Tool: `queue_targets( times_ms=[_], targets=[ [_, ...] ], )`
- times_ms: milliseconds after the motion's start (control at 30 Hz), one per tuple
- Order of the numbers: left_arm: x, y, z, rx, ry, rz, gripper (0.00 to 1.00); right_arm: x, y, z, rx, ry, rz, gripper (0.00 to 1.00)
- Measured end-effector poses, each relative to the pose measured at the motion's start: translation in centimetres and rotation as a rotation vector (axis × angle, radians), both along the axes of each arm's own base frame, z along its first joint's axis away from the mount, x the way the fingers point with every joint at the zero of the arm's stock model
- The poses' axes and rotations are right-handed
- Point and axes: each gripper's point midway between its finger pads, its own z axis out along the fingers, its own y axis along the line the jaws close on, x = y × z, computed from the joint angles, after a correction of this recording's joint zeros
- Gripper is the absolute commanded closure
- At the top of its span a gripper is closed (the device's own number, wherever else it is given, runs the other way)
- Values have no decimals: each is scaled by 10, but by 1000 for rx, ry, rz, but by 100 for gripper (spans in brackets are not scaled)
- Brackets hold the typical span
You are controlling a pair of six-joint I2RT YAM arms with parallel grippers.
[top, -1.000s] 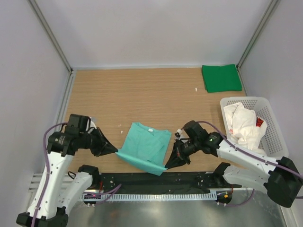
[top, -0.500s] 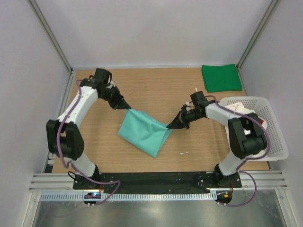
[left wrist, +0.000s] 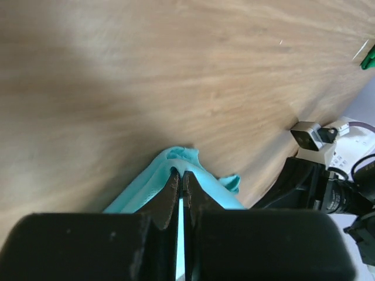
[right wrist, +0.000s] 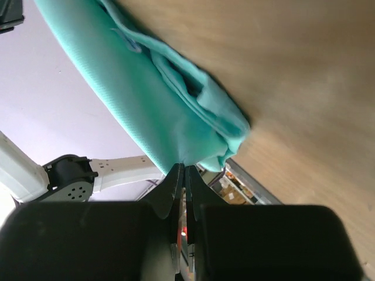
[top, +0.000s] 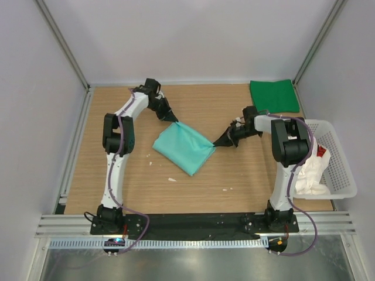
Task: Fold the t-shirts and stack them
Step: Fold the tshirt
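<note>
The mint-teal t-shirt (top: 183, 146) lies folded in the middle of the wooden table, stretched between both grippers. My left gripper (top: 174, 121) is shut on its far-left corner, and the left wrist view shows teal cloth (left wrist: 176, 159) bunched round the closed jaws (left wrist: 180, 174). My right gripper (top: 215, 143) pinches the shirt's right corner. The right wrist view shows the cloth (right wrist: 164, 111) hanging from the jaw tips (right wrist: 181, 168), its edge lifted off the wood. A dark green t-shirt (top: 273, 96) lies folded at the far right corner. A white t-shirt (top: 309, 175) sits crumpled in the basket.
The white lattice basket (top: 345, 175) stands at the right edge, partly behind my right arm. Small white scraps (top: 172, 179) lie on the wood near the front. Grey walls with metal posts close in the table on three sides.
Both arms have carried the mint-teal shirt from the near edge towards the far middle of the table. It now lies folded in half, a little farther back and to the right.
</note>
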Motion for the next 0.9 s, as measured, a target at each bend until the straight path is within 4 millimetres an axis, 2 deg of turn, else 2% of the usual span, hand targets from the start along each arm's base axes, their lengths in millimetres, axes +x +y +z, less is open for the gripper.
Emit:
queue_targets(
  times_ms=[33, 67, 167, 200, 267, 300, 367, 400, 467, 533, 600, 700, 767, 833, 900],
  targets=[
    [5, -4, -5, -4, -12, -6, 100, 6, 1, 0, 2, -11, 0, 93],
    [9, -8, -8, -7, -25, -12, 92, 14, 1, -2, 6, -31, 5, 92],
    [18, -14, -12, -14, -53, -18, 88, 32, 3, -5, 8, -82, 13, 91],
    [21, -15, -11, -18, -66, -20, 74, 34, 3, -6, 8, -91, 13, 90],
    [28, -18, -11, -22, -99, -30, 61, 34, 1, -7, 7, -94, 9, 82],
    [29, -19, -11, -18, -108, -32, 60, 34, 0, -8, 2, -99, 11, 74],
    [30, -18, -10, -1, -128, -33, 52, 32, -4, -13, -28, -112, 22, 69],
    [31, -18, -8, 15, -145, -39, 47, 30, -7, -15, -52, -112, 31, 63],
    [32, -13, 0, 50, -176, -34, 44, 23, -16, -22, -124, -108, 55, 57],
    [35, -10, 23, 80, -239, -32, 44, 15, -27, -27, -205, -93, 87, 56],
    [39, -4, 57, 104, -322, -28, 44, 8, -44, -33, -322, -91, 134, 54],
    [33, 6, 127, 117, -474, -13, 44, 4, -64, -29, -454, -126, 197, 52],
    [15, 13, 166, 106, -553, -12, 51, 9, -74, -17, -524, -181, 224, 52],
    [-3, 16, 189, 86, -602, -22, 57, 17, -74, -2, -542, -247, 237, 52],
    [-16, 14, 192, 52, -619, -45, 61, 25, -62, 12, -518, -311, 247, 53]
  ],
)
